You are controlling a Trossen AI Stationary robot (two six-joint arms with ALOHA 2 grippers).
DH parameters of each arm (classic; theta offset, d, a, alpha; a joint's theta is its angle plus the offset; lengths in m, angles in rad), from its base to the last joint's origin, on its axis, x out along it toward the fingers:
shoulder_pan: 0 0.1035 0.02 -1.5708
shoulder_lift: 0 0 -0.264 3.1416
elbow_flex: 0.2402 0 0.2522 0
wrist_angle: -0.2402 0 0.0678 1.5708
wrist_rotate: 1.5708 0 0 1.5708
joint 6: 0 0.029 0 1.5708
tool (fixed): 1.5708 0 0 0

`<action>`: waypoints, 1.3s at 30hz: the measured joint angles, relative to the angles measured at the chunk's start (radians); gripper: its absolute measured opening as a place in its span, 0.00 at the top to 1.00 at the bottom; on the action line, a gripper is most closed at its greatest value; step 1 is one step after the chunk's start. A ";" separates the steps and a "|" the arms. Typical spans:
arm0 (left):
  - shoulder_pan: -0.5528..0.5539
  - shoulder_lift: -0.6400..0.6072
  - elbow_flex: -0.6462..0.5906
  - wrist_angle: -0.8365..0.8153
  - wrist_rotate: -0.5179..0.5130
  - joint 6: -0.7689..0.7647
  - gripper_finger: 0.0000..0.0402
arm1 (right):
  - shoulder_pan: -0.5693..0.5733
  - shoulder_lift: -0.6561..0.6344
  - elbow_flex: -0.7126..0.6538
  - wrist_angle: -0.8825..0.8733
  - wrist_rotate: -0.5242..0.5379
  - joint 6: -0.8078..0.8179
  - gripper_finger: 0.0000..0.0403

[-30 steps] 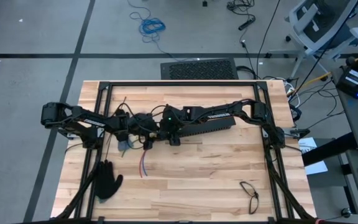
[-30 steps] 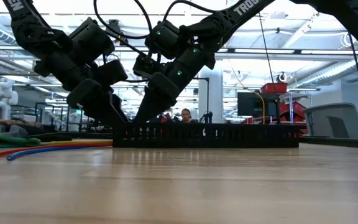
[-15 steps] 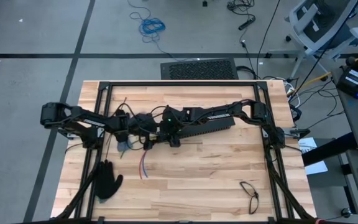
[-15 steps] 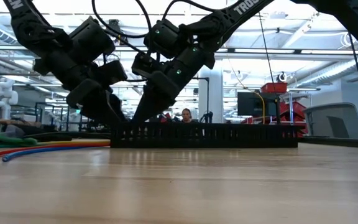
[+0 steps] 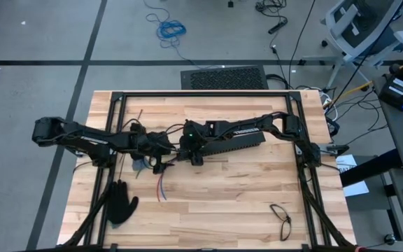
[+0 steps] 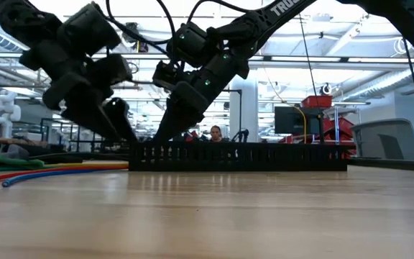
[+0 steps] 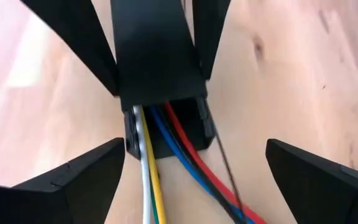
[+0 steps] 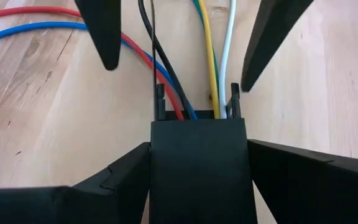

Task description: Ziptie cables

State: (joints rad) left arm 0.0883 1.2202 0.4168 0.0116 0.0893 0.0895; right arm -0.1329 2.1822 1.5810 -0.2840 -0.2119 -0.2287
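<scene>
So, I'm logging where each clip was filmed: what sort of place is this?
Most likely a robotics lab or workshop. A wooden table stands on a grey concrete floor strewn with loose cables, an office chair sits nearby, and the low view shows a white robot arm and a person behind.

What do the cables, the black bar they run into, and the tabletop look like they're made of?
Cables: smooth coloured plastic insulation, likely; they curve softly.
Bar: matte black, probably moulded plastic; slotted teeth show in the low view.
Tabletop: pale wooden planks with visible grain, lightly finished.
</scene>
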 joint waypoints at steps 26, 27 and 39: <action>0.005 0.008 -0.003 -0.003 -0.016 -0.156 0.04 | -0.001 -0.001 -0.002 -0.003 0.001 0.000 0.40; 0.005 0.008 -0.003 -0.002 -0.019 -0.154 0.04 | -0.001 -0.001 -0.002 -0.003 0.000 0.000 0.40; 0.028 0.023 -0.003 0.024 -0.091 -0.133 0.04 | -0.001 -0.001 -0.003 0.014 0.001 0.000 0.40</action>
State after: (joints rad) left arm 0.1163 1.2434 0.4134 0.0352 -0.0017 -0.0439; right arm -0.1337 2.1811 1.5780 -0.2703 -0.2111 -0.2291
